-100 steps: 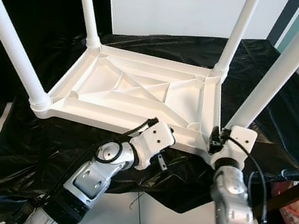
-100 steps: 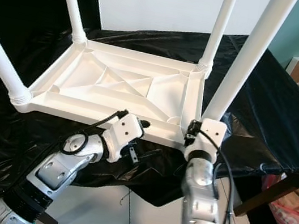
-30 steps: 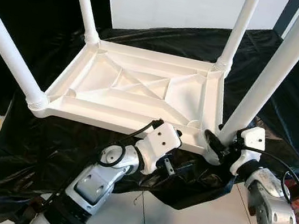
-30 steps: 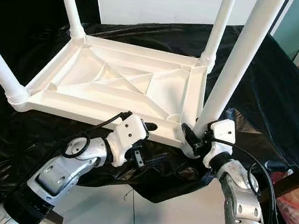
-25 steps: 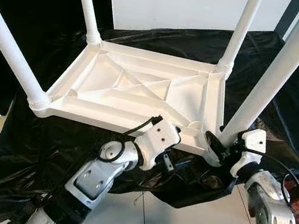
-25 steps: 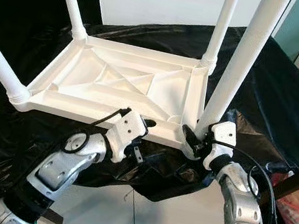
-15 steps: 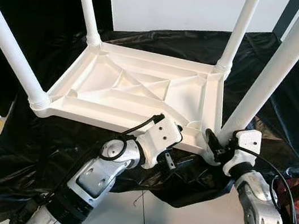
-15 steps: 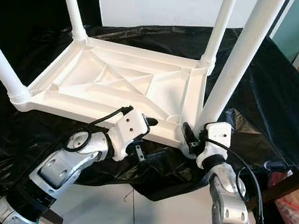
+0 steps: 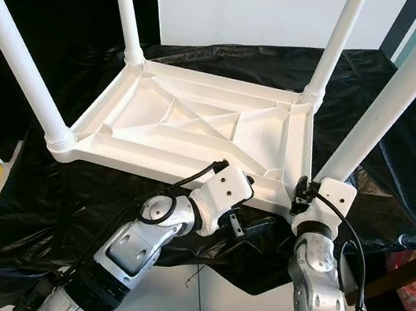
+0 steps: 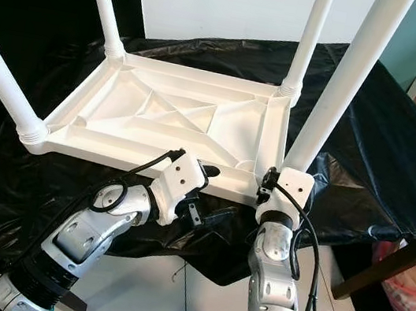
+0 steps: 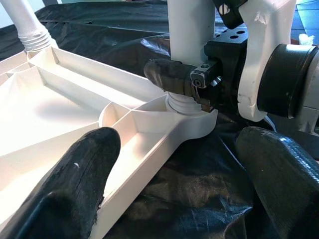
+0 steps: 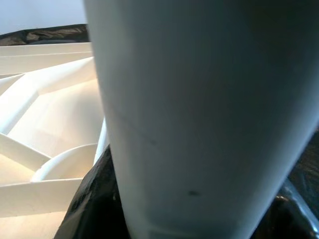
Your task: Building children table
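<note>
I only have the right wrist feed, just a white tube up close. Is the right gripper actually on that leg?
Observer: Yes. The left wrist view shows the right gripper clamped round the near right leg, just above its socket in the tabletop.
Operator: Left gripper?
Observer: The left gripper is open, straddling the tabletop's near edge beside that corner.
Operator: Other legs in?
Observer: Three more legs stand upright in their corners; the table lies upside down on a black sheet.
</note>
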